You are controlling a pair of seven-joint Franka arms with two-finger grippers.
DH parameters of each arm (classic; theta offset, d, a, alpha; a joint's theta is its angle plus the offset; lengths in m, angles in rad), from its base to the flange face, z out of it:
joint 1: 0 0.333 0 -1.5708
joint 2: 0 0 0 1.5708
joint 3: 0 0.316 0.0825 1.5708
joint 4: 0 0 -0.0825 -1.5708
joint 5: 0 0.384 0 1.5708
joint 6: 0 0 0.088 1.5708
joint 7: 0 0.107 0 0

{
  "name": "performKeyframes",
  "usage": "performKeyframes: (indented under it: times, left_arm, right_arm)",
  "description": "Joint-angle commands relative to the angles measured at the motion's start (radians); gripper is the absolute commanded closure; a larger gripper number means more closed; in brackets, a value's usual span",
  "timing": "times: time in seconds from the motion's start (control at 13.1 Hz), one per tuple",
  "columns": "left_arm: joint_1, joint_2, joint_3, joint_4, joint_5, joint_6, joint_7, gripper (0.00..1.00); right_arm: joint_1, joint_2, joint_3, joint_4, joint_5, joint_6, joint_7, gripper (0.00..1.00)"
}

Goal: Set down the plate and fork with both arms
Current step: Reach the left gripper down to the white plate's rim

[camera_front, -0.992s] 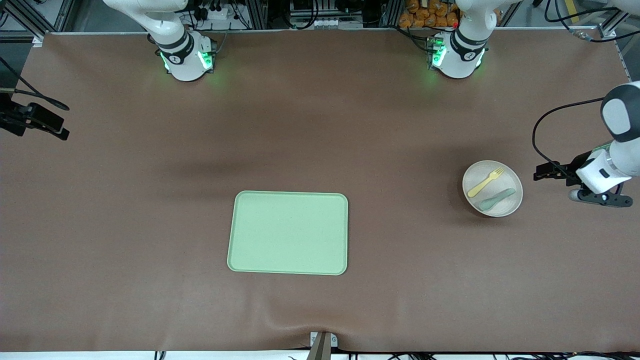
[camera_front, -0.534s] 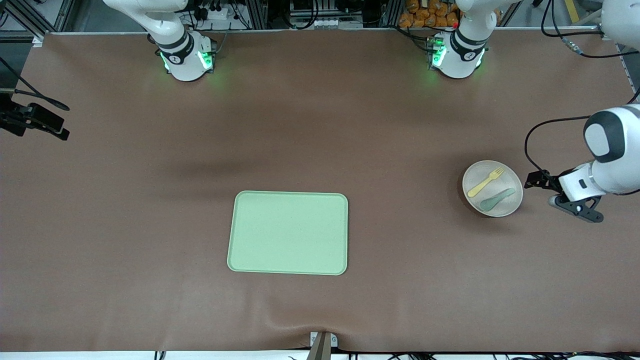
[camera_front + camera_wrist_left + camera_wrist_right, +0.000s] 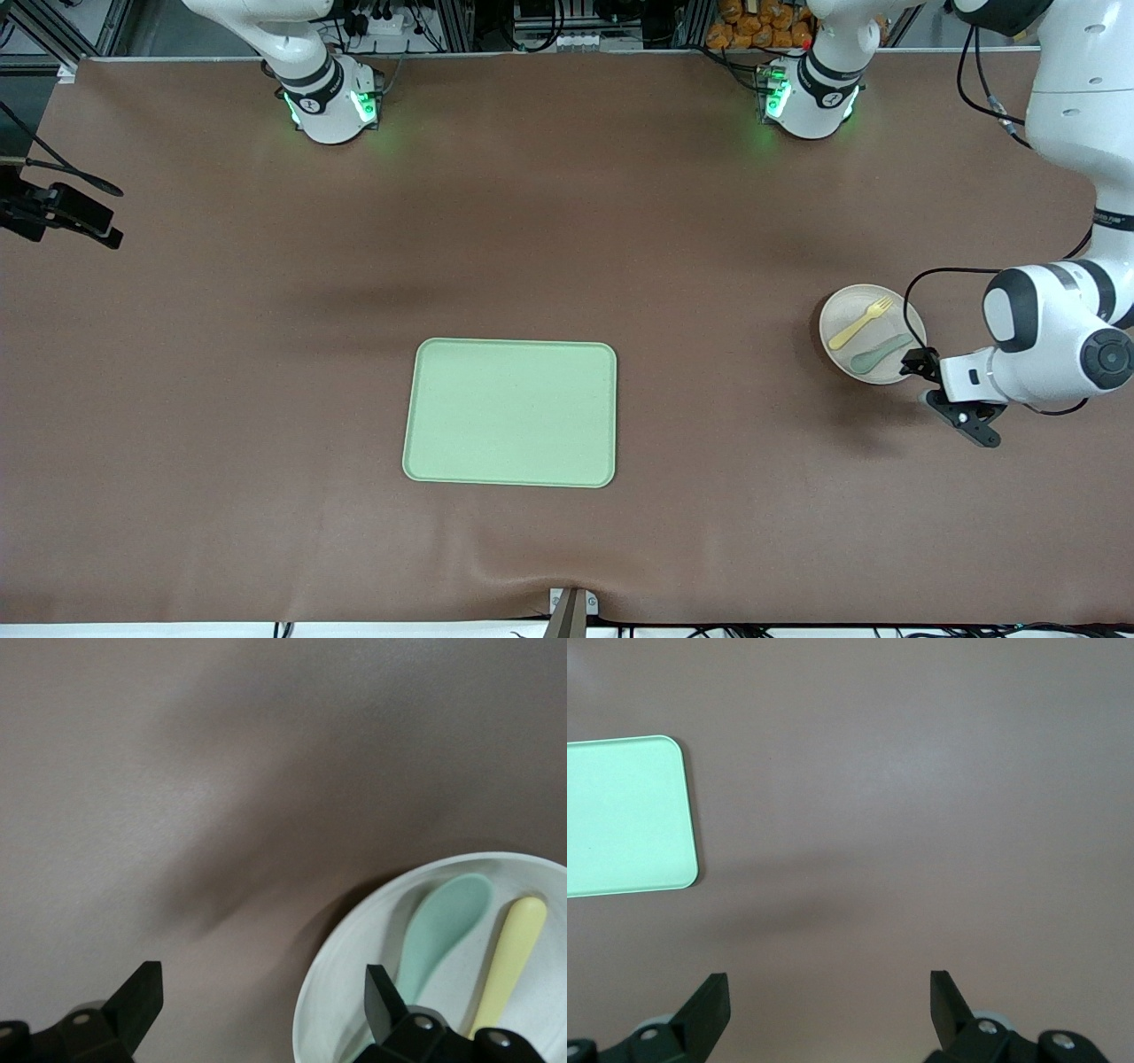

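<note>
**Left arm at the plate rim, before the grasp**

The step in hand was judged to be the approach to the plate [image 3: 873, 334]. The left gripper [image 3: 257, 1014] hung low at the plate's rim toward the left arm's end of the bench [image 3: 620, 221], with its jaws released and spread wide. In the left wrist view one jaw stood over the plate's inside, just beside the spoon [image 3: 438, 930]; the other stood over bare bench outside the rim. The rim therefore lay between the jaws, nearer to the one over the plate. Nothing was held.

The fork [image 3: 860, 322] and the teal spoon lay side by side in the plate, apart from each other, the fork's handle [image 3: 509, 961] beside the spoon's bowl.

The next move was judged to call for a descent that seats one jaw inside the rim and one outside, then a closing on the rim. The spoon lay closest to the inner jaw and could be struck or pinched; a tilted lift could spill both utensils.

The right gripper [image 3: 828, 1010] waited with jaws released over bare bench, the tray [image 3: 511, 413] off to one side of them. No object stood between plate and tray.
</note>
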Motion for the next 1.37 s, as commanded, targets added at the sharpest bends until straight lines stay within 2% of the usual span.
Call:
performKeyframes:
  times: [0.0,0.69,1.15,1.22,1.3]
  left_arm:
    - [0.003,0.006,0.0,0.014,0.032,-0.003,0.013,0.0]
    - [0.009,0.003,0.002,-0.06,0.033,-0.003,0.003,0.0]
    - [0.017,0.0,0.002,-0.074,0.059,-0.005,0.003,0.0]
    - [0.017,0.0,0.002,-0.075,0.059,-0.005,0.003,0.01]
    - [0.017,-0.002,0.002,-0.077,0.058,-0.005,0.003,0.05]
  right_arm:
    - [-0.014,0.007,0.007,0.017,0.016,-0.011,0.007,0.0]
    - [-0.014,0.007,0.007,0.017,0.016,-0.013,0.007,0.0]
    - [-0.015,0.007,0.007,0.017,0.024,-0.013,0.006,0.0]
    - [-0.015,0.007,0.006,0.017,0.024,-0.013,0.006,0.0]
    - [-0.015,0.007,0.006,0.017,0.025,-0.013,0.006,0.0]
